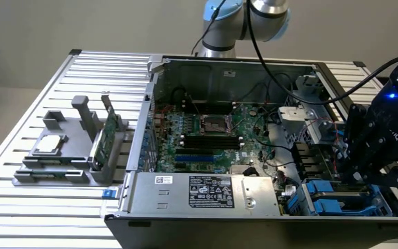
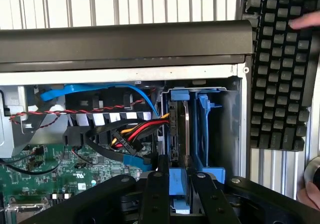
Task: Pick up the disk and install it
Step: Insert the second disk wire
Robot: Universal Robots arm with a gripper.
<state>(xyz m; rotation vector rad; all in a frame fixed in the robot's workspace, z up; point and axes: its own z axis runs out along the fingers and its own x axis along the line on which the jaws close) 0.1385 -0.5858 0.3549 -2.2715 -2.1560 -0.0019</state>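
The disk [image 2: 181, 126] stands on edge in the drive bay at the open computer case's corner, a thin grey slab in a blue carrier [image 2: 184, 186]. My gripper [image 2: 175, 166] comes in from above with its two black fingers [image 2: 156, 194] part open above the bay, not touching the carrier's blue end. In the exterior view the gripper [image 1: 359, 179] hangs over the blue drive bay [image 1: 333, 199] at the case's lower right and leaves the disk's grey edge in view.
Red, yellow, black and blue cables [image 2: 125, 129] crowd the space beside the bay. A black keyboard [image 2: 280, 69] with a person's hand [image 2: 306, 19] on it lies outside the case. A grey fixture [image 1: 54, 155] holds a chip and a green card [image 1: 105, 136].
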